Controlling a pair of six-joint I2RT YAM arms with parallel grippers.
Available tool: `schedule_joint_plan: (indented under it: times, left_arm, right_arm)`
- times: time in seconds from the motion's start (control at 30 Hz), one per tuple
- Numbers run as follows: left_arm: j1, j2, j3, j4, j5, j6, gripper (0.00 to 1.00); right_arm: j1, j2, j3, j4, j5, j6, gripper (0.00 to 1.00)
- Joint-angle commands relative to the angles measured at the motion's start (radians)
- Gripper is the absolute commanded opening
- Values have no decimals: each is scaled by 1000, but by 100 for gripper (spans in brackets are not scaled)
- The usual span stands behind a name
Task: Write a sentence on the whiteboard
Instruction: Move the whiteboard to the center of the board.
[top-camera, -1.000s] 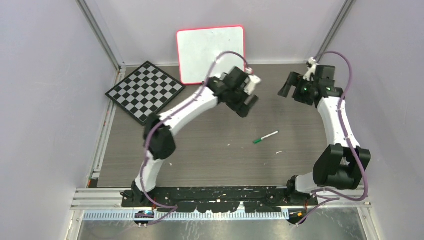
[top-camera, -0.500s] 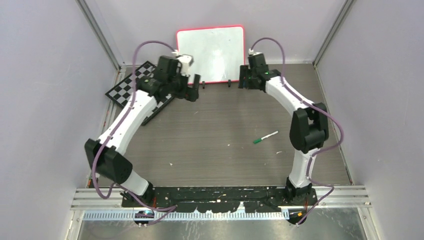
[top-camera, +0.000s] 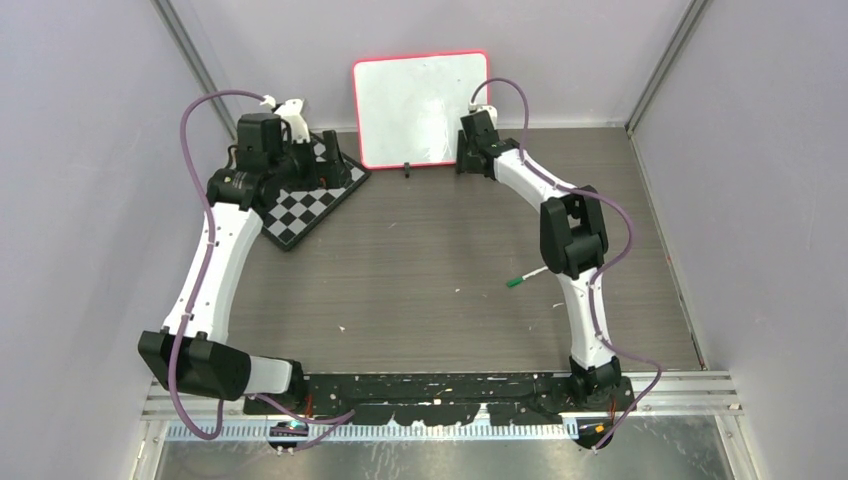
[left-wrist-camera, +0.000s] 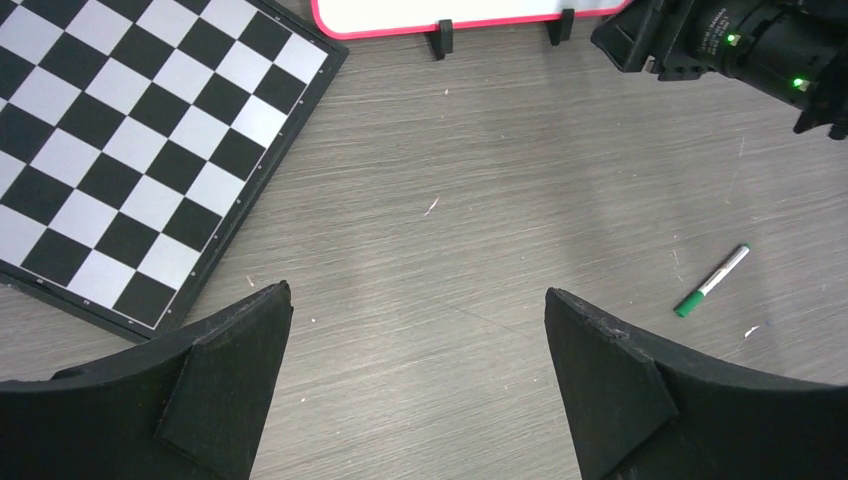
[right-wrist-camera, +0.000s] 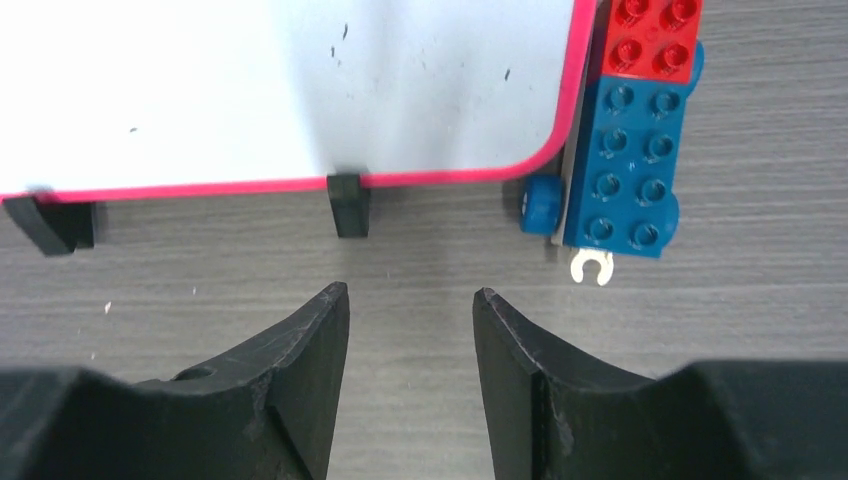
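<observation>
Whiteboard (top-camera: 420, 105) stands at the far edge of the counter (top-camera: 430, 300), centred between the two arms, with its red-pink rim all round. The right wrist view shows you its lower right corner: a glossy white face with a few small dark specks, resting on two black feet (right-wrist-camera: 347, 203).

Your right claw (right-wrist-camera: 410, 295) is released. The jaws stand moderately apart with bare counter between them. It sits low in front of the board's lower right corner, and one foot lines up with the gap just beyond the fingertips. It is not touching the board.

Just beside that same corner you have a blue studded brick (right-wrist-camera: 625, 165) with a red brick (right-wrist-camera: 655, 35) on its far end. A small white clip (right-wrist-camera: 590, 265) lies at its near end.

Your left claw (left-wrist-camera: 415, 300) is also released, jaws spread wide with nothing held. From above, it hangs over the far corner of the chessboard (top-camera: 300, 190), which lies flat and turned diagonally to the left of the whiteboard, one corner near the board's lower left.

A green-capped marker (top-camera: 529, 274) lies loose on the counter right of centre, close beside the right arm's middle link. It is well apart from both claws and from the whiteboard.
</observation>
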Motion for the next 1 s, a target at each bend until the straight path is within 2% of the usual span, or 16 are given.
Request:
schedule_joint_plan:
  times: [0.0, 0.7, 0.87, 0.97]
  left_arm:
    - [20, -23, -1, 56, 47, -30, 100]
    - [51, -13, 0, 64, 77, -63, 100]
    - [55, -9, 3, 62, 76, -65, 100]
    - [57, -7, 3, 63, 73, -65, 100]
  right_arm:
    - [3, 45, 114, 54, 35, 21, 53]
    - [10, 258, 322, 25, 49, -11, 50]
    - [10, 285, 355, 15, 51, -22, 45]
    - [10, 284, 357, 15, 48, -28, 35]
